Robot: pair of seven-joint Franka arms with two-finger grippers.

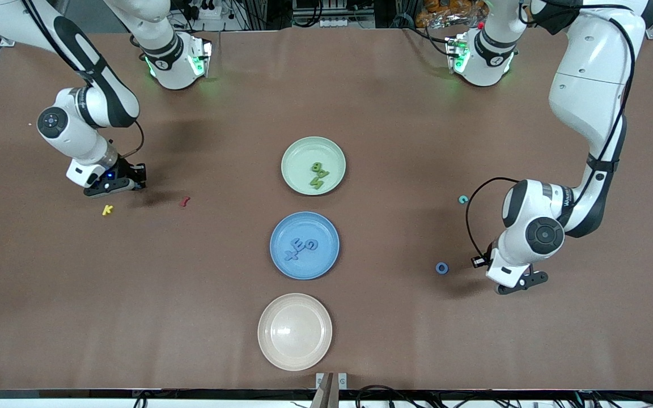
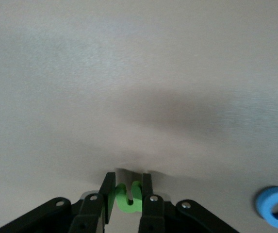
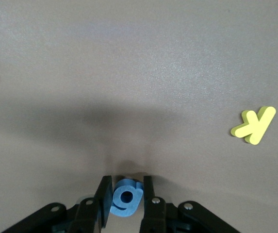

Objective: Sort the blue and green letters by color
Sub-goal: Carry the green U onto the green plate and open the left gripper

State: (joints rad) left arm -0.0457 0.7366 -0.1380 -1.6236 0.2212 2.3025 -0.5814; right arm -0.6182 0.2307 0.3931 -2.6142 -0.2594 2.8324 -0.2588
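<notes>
Tabletop point(image 1: 360, 102) looks like matt brown sheet, smooth with faint creases; the green plate point(image 1: 313, 166), blue plate point(image 1: 304, 245) and beige plate point(image 1: 295, 332) read as smooth plastic, the beige one glossiest. Left pincer point(image 2: 127, 196) has matt black plastic-looking fingers point(image 2: 146, 194) clamped on a matt, foam-like green letter point(image 2: 128, 198). Right pincer point(image 3: 124, 199), same matt black finish, grips a matt foam-like blue letter point(image 3: 125, 198); the yellow K point(image 3: 254, 125) off to its side looks the same material.
</notes>
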